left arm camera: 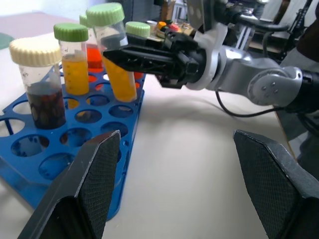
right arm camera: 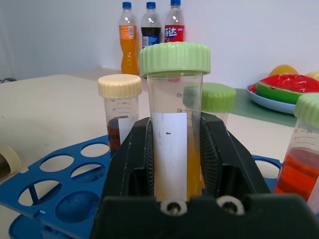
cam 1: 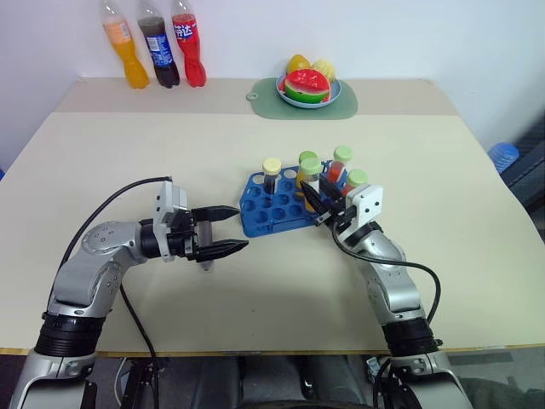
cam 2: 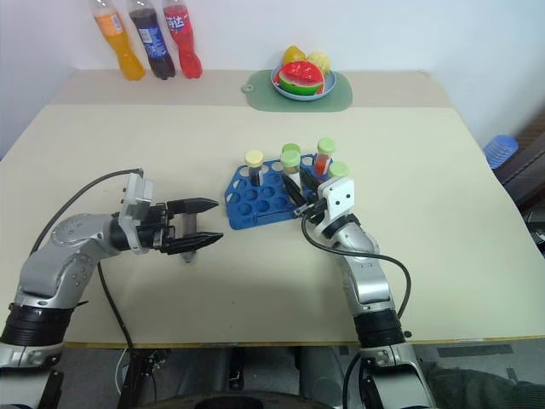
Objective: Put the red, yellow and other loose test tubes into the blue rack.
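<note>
The blue rack stands mid-table and holds a cream-capped tube of dark liquid, a green-capped yellow tube and two green-capped red tubes. My right gripper is shut on another green-capped yellow tube. That tube is tilted, with its lower end just over the rack's right-hand holes. My left gripper is open and level, just left of the rack, with nothing between its fingers. A loose cream-capped tube lies on the table left of the rack.
Three soda bottles stand at the back left. A plate of fruit sits on a green mat at the back centre. A blue-capped item lies beyond the table's right edge.
</note>
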Action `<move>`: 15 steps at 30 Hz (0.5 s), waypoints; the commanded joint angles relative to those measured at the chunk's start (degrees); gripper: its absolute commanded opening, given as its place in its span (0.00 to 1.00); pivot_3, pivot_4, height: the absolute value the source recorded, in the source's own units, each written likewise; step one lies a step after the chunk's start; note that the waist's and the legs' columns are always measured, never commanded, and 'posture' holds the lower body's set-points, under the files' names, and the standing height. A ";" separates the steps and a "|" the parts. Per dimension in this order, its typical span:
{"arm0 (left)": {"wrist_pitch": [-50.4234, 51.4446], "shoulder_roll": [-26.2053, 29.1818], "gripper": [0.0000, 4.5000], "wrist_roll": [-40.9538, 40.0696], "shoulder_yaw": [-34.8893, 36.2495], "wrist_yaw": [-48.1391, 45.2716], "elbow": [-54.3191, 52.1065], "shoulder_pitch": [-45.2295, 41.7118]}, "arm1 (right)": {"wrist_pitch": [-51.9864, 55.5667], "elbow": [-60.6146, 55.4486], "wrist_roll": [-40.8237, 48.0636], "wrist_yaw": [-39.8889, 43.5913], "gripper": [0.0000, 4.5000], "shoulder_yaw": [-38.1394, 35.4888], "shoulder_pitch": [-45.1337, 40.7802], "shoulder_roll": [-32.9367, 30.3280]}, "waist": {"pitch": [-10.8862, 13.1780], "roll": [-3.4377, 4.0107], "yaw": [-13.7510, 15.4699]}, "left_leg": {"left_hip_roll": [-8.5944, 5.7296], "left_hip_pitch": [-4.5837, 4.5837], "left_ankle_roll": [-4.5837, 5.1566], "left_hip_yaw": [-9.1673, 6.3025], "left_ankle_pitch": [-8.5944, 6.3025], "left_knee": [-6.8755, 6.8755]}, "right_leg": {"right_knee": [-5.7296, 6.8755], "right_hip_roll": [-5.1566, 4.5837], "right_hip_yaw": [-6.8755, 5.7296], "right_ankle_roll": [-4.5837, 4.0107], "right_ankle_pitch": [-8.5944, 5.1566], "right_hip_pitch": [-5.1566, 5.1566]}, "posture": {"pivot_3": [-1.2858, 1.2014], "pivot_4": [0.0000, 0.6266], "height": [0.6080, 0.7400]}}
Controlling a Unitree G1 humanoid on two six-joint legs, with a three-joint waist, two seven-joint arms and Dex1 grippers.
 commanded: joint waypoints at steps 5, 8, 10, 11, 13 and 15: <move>3.58 -1.00 0.83 -4.26 4.05 5.39 -3.80 0.09 | -1.61 0.06 -0.37 2.30 0.60 -0.18 1.00 -1.90 | 0.01 0.02 0.08 | 0.01 0.01 0.00 0.00 0.00 0.00 | 0.00 0.00 0.00 0.00 0.00 0.01 | 0.52 0.24 1.00; 7.65 -2.65 0.83 -5.64 7.27 14.70 -7.06 -0.12 | 1.15 -6.39 -1.23 4.61 0.68 0.40 3.32 -6.39 | 0.03 0.05 0.32 | -0.01 -0.04 0.00 -0.02 0.00 0.00 | 0.00 -0.05 0.00 0.06 0.03 -0.01 | 0.52 0.24 1.00; 10.91 -2.52 0.83 -4.71 8.70 21.25 -10.15 0.28 | 4.50 -11.73 0.16 6.90 0.68 0.15 5.17 -9.89 | 0.04 0.05 0.47 | -0.05 -0.05 0.00 -0.02 0.00 0.00 | 0.00 -0.11 0.00 0.13 0.07 -0.01 | 0.52 0.24 1.00; 12.57 -2.23 0.83 -4.72 9.18 23.48 -11.38 0.56 | 6.01 -13.80 0.81 7.55 0.68 0.00 5.86 -11.18 | 0.04 0.05 0.42 | -0.06 -0.05 0.00 -0.03 0.00 0.01 | -0.01 -0.13 -0.01 0.14 0.07 0.00 | 0.52 0.24 1.00; 18.74 -0.48 0.83 -5.70 10.85 28.67 -14.46 1.09 | 9.80 -19.46 2.79 10.87 0.68 -0.56 8.39 -15.98 | 0.03 0.04 0.35 | -0.07 -0.03 0.00 -0.02 0.00 0.01 | -0.02 -0.13 -0.01 0.13 0.07 0.02 | 0.52 0.24 1.00; 32.31 2.72 0.83 -8.67 13.40 36.68 -17.34 -0.16 | 14.61 -25.45 6.59 15.02 0.68 -2.67 11.67 -21.73 | 0.03 0.03 0.35 | -0.05 -0.01 0.00 -0.04 0.00 -0.01 | -0.01 -0.09 -0.01 0.13 0.06 0.02 | 0.52 0.24 1.00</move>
